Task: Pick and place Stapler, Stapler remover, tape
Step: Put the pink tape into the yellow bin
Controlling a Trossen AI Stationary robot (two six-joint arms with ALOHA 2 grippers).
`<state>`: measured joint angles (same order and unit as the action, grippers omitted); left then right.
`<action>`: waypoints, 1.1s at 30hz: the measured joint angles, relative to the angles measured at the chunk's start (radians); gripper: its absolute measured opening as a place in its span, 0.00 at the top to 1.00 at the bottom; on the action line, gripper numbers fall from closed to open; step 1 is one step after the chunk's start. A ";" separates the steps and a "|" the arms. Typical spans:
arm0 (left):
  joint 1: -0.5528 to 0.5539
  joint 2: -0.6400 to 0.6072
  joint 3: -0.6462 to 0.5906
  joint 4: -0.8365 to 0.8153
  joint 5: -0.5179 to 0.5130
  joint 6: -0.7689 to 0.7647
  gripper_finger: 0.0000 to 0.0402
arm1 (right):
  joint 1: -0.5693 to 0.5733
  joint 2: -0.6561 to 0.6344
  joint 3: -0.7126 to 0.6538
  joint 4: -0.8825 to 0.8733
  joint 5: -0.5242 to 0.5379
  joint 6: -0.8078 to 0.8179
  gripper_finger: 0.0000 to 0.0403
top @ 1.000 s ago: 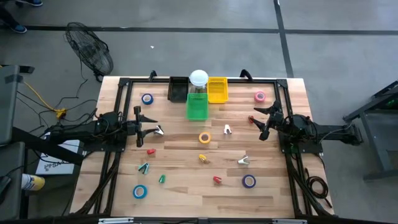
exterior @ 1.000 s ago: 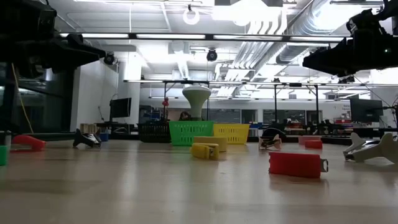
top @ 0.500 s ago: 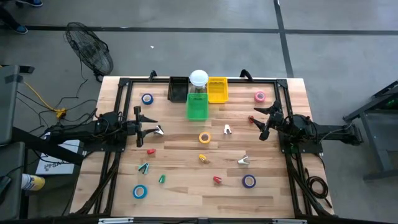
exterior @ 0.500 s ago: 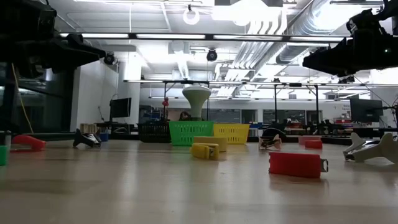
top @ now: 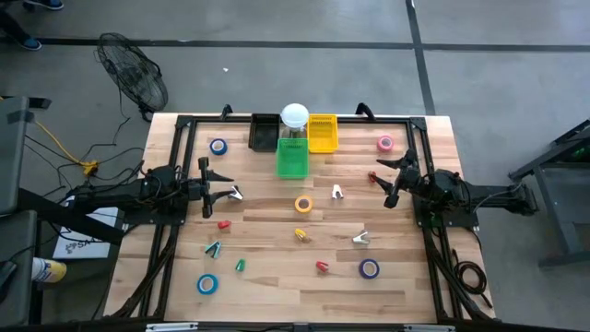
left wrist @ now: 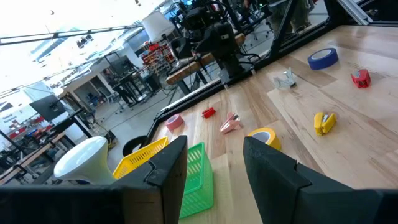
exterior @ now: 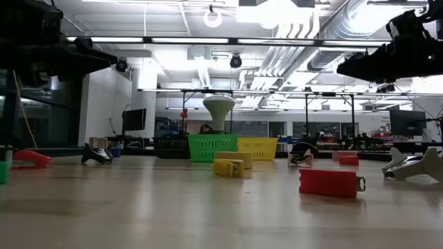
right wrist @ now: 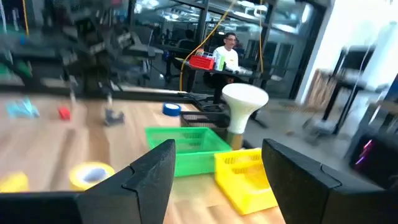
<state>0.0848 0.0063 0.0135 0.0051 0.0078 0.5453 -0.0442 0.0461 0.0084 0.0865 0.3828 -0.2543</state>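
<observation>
Plainly, both the left pincer (top: pixel 205 175) and right pincer (top: pixel 388 180) hover parted, seemingly empty.

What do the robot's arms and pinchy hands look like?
Both arms are dark, nearly black, built from jointed segments with black cables trailing along them. The left gripper and the right gripper each end in two fingers. Seen close from the wrist cameras, the fingers are flat, black, angular slabs with slanted tips. No markings show.

My dark fingers (left wrist: pixel 273 171) frame a green basket (top: pixel 292 159), yellow basket (top: pixel 323 133), black basket (top: pixel 264 132), pale wood table (top: pixel 277 277), plus yellow (top: pixel 303 204), pink (top: pixel 384 143), blue (top: pixel 207 284) and purple (top: pixel 369 268) tape.
</observation>
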 joint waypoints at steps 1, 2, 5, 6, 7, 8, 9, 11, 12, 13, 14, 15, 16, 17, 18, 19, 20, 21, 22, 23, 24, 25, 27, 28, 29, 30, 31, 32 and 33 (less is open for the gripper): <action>0.000 0.000 0.000 0.000 0.000 0.000 0.62 | 0.000 0.000 0.000 0.000 0.000 -0.042 0.42; 0.000 0.000 0.000 0.000 0.000 0.000 0.62 | 0.000 0.000 0.000 0.000 0.000 -0.062 0.42; 0.000 0.000 0.000 0.000 0.000 0.000 0.62 | 0.000 0.000 0.000 0.000 -0.014 -0.025 0.42; 0.000 0.000 0.000 0.000 0.000 0.000 0.62 | 0.000 0.000 0.000 0.000 -0.016 -0.009 0.42; 0.000 0.000 0.000 0.000 0.000 0.000 0.62 | 0.000 0.000 0.000 0.000 -0.015 0.015 0.42; 0.000 0.000 0.000 0.000 0.000 0.000 0.62 | 0.000 0.000 0.000 0.000 -0.015 0.055 0.42; 0.000 0.000 0.000 0.000 0.000 0.000 0.62 | 0.000 0.000 0.000 0.000 -0.011 0.101 0.42; 0.000 0.000 0.000 0.000 0.000 0.000 0.62 | 0.000 0.000 0.000 0.001 0.054 0.181 0.42; 0.000 0.000 0.000 0.000 0.000 0.000 0.62 | 0.000 0.000 0.000 0.001 0.108 0.225 0.42; 0.000 0.000 0.000 0.000 0.000 0.000 0.62 | 0.000 0.000 0.000 0.000 0.169 0.272 0.42; 0.000 0.000 0.000 0.000 0.000 0.000 0.62 | -0.001 0.000 0.000 0.001 0.236 0.306 0.42; 0.000 0.000 0.000 0.000 0.000 0.000 0.62 | -0.002 0.000 0.001 -0.001 0.309 0.322 0.42; 0.000 0.000 0.000 0.000 0.000 0.000 0.62 | -0.002 0.000 0.004 -0.009 0.383 0.323 0.42; 0.000 0.000 0.000 0.000 0.000 0.000 0.62 | -0.002 0.000 0.011 -0.028 0.447 0.318 0.42; 0.000 0.000 0.000 0.000 0.000 0.000 0.62 | -0.002 0.000 0.020 -0.047 0.493 0.310 0.42; 0.000 0.000 0.000 0.000 0.000 0.000 0.62 | -0.002 0.001 0.029 -0.058 0.526 0.303 0.42; 0.000 0.000 0.000 0.000 0.000 0.000 0.62 | -0.002 0.001 0.041 -0.064 0.546 0.302 0.42; 0.000 0.000 0.000 0.000 0.000 0.000 0.62 | -0.002 0.001 0.051 -0.068 0.560 0.303 0.42; 0.000 0.000 0.000 0.000 0.000 0.000 0.62 | -0.002 0.001 0.061 -0.077 0.571 0.303 0.42; 0.000 0.000 0.000 0.000 0.000 0.000 0.62 | -0.002 0.004 0.071 -0.088 0.580 0.305 0.42; 0.000 0.000 0.000 0.000 0.000 0.000 0.62 | -0.002 0.009 0.084 -0.102 0.591 0.312 0.42; 0.000 0.000 0.000 0.000 0.000 0.000 0.62 | -0.002 0.016 0.100 -0.121 0.610 0.324 0.42; 0.000 0.000 0.000 0.000 0.000 0.000 0.62 | -0.003 0.039 0.136 -0.172 0.644 0.350 0.42; 0.000 0.000 0.000 0.000 0.000 0.000 0.62 | -0.005 0.055 0.153 -0.197 0.656 0.364 0.42; 0.000 0.000 0.000 0.000 0.000 0.000 0.62 | -0.011 0.072 0.169 -0.225 0.659 0.378 0.42; 0.000 0.000 0.000 0.000 0.000 0.000 0.62 | -0.019 0.091 0.186 -0.252 0.658 0.390 0.42; 0.000 0.000 0.000 0.000 0.000 0.000 0.62 | -0.030 0.112 0.203 -0.277 0.655 0.404 0.42; 0.000 0.000 0.000 0.000 0.000 0.000 0.62 | -0.042 0.134 0.220 -0.301 0.653 0.418 0.42; 0.000 0.000 0.000 0.000 0.000 0.000 0.62 | -0.056 0.157 0.236 -0.328 0.650 0.437 0.42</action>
<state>0.0845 0.0063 0.0135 0.0051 0.0078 0.5453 -0.1002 0.2036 0.2444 -0.2417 1.0325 0.1830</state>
